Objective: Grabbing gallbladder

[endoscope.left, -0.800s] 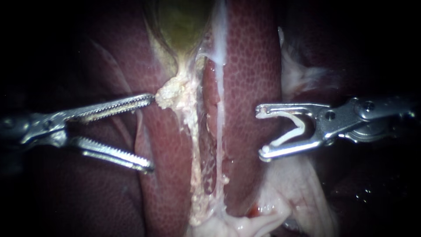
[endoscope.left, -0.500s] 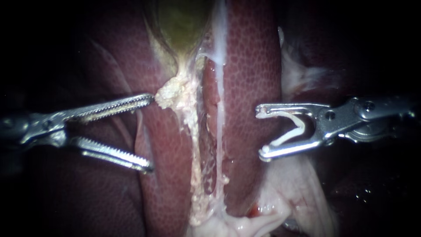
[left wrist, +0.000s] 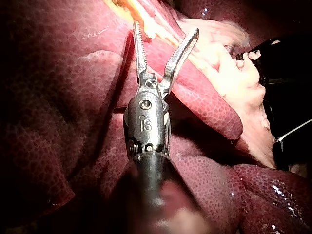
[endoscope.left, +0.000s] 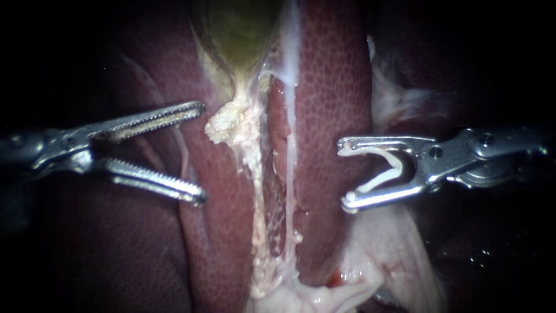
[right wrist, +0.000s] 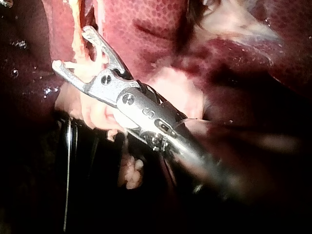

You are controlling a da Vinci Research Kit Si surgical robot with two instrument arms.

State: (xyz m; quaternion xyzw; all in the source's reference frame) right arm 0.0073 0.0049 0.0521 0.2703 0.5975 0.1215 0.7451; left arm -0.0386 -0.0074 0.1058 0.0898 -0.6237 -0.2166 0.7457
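Endoscope view: left instrument's (endoscope.left: 201, 152) pincer released near the gallbladder (endoscope.left: 240, 29); right instrument's (endoscope.left: 344, 174) pincer grasping a white clip (endoscope.left: 397, 165).

The gallbladder (endoscope.left: 240, 29) is olive-green and glossy, tapering downward into a pale, ragged neck. It lies between dark red lobes of the liver (endoscope.left: 330, 87).

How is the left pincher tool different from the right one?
The left instrument has long jaws with saw-like teeth; the right instrument has shorter, smooth jaws. The left instrument's jaws stand open and empty; the right instrument's hold a white clip between them. Both are shiny metal and point at the liver from opposite sides.
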